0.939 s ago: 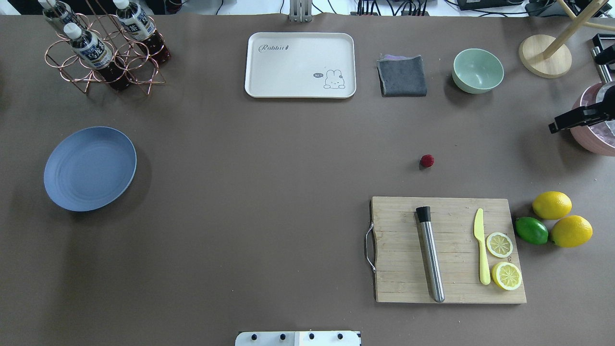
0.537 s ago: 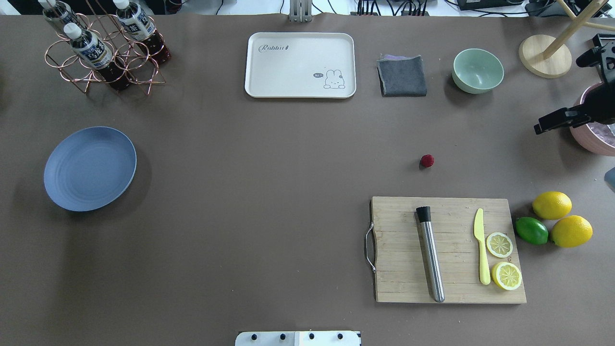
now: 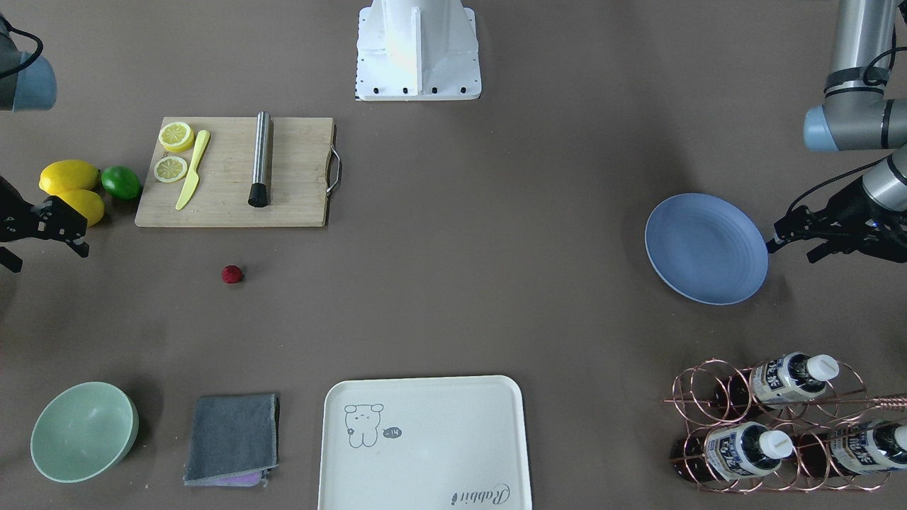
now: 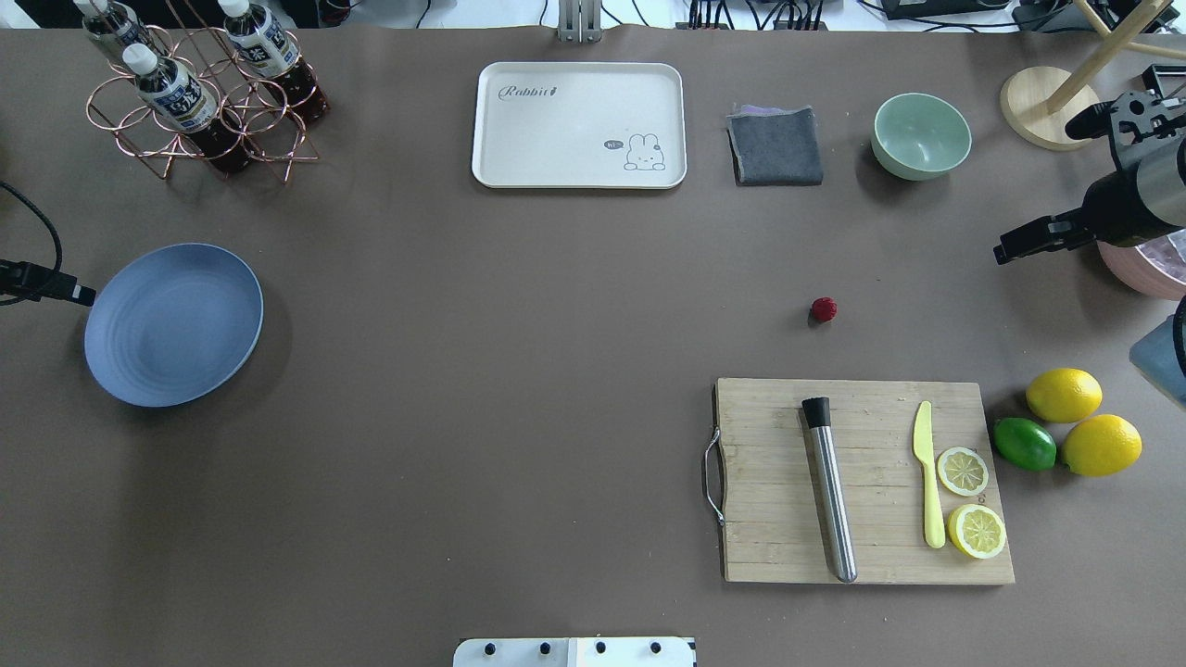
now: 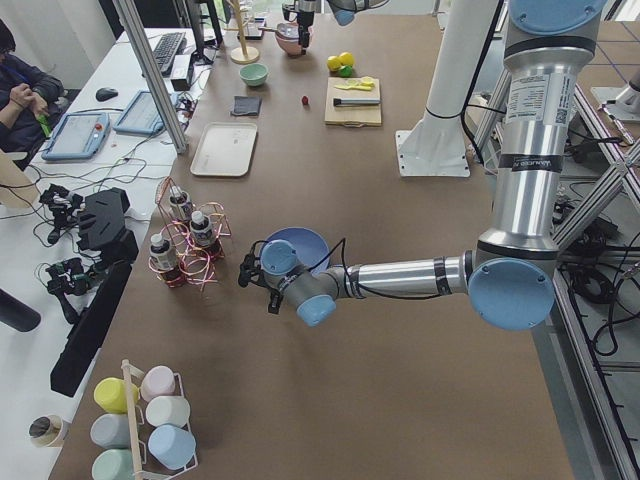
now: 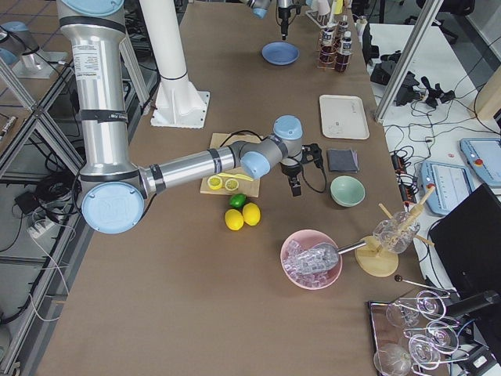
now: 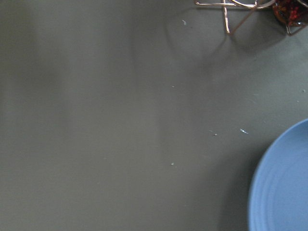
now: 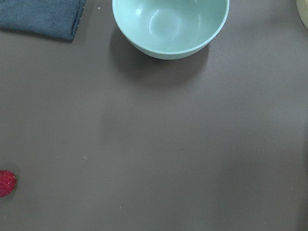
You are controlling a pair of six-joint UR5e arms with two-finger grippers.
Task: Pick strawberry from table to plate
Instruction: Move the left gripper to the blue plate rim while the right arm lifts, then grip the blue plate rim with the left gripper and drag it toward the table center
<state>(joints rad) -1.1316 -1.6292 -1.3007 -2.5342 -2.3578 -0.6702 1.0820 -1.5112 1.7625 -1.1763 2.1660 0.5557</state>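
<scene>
Strawberry (image 4: 824,309) lies on the tabletop (image 4: 519,306), well apart from both the plate (image 4: 173,324) and the right pincer (image 4: 1044,235), whose jaws gape wide and empty, presumably ready to straddle it.

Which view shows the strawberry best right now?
Overhead exterior: the strawberry sits whole and unobstructed. Front-facing shows it likewise, mirrored; right wrist clips it at the frame edge; exterior left shows a speck; the others miss it.
</scene>
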